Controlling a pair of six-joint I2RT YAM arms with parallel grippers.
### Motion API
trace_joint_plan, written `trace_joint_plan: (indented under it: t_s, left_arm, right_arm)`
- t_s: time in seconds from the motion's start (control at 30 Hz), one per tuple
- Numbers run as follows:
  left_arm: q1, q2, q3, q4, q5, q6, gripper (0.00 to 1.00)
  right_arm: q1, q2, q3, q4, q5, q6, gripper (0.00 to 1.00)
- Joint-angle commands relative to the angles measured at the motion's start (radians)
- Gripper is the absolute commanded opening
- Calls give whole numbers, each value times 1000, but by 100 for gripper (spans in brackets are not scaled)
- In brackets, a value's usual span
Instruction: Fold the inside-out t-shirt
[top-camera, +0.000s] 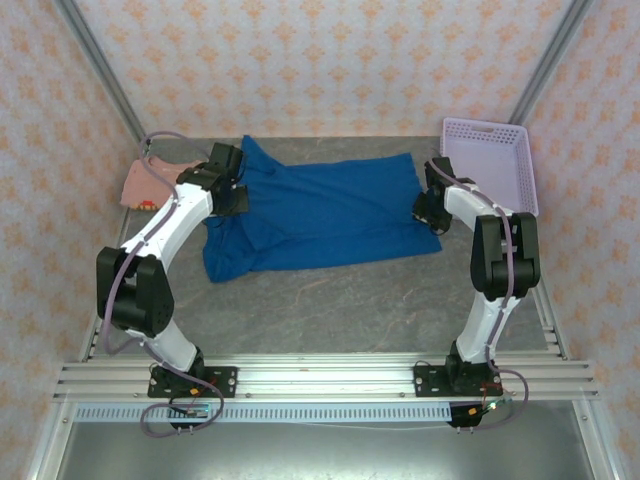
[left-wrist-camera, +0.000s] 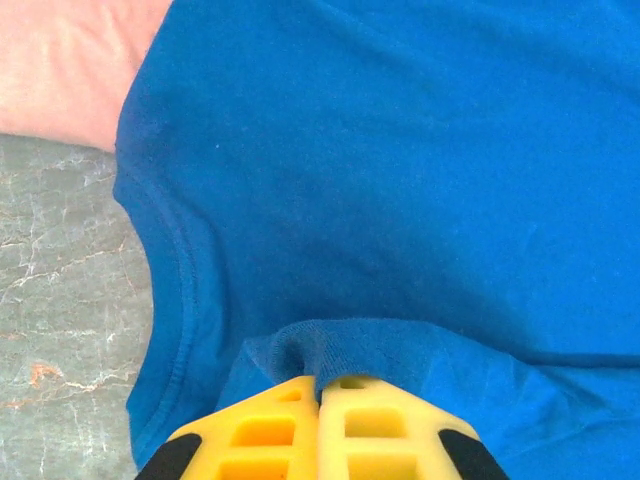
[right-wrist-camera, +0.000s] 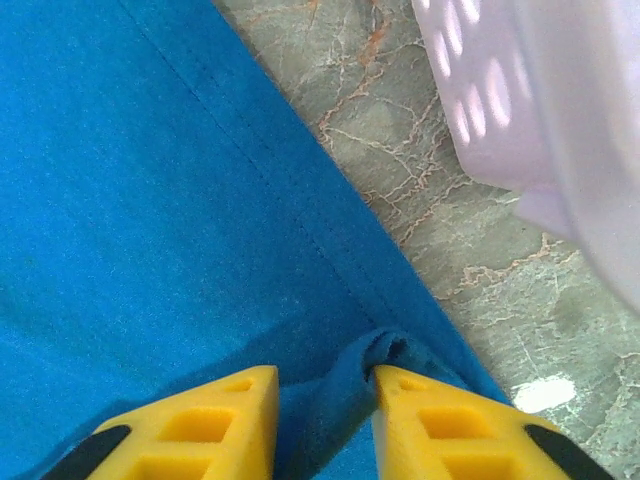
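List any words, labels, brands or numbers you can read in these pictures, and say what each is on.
None can be read. The blue t-shirt shows plain cloth with no lettering that can be made out. The pink shirt and the basket show no legible marking either.

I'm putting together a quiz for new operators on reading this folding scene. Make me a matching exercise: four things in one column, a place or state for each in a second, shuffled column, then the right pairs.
Column one:
1. pink shirt
2. lavender basket
3. left gripper
4. right gripper

Column two:
A. jaws apart, a bunch of the blue t-shirt between them
B. far right corner of the table
C. jaws shut on a fold of the blue t-shirt
D. far left of the table

Pairs: 1-D, 2-B, 3-C, 4-A.
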Motion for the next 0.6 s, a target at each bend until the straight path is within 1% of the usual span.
trace_joint_plan:
  t_s: [0.0, 0.27, 0.4, 0.57]
  left_arm:
    - [17, 23, 49, 19, -13, 13, 0]
    - [22, 82, 112, 17, 3, 16, 0]
    - [22, 116, 131, 14, -11, 23, 0]
    - [26, 184, 168, 20, -45, 23, 0]
  right_arm:
    - [4, -10, 44, -29, 40, -23, 33]
    - [4, -20, 52, -36, 37, -34, 35]
    - [4, -28, 52, -36, 22, -40, 36]
    - [13, -85, 22, 8, -56, -63, 39]
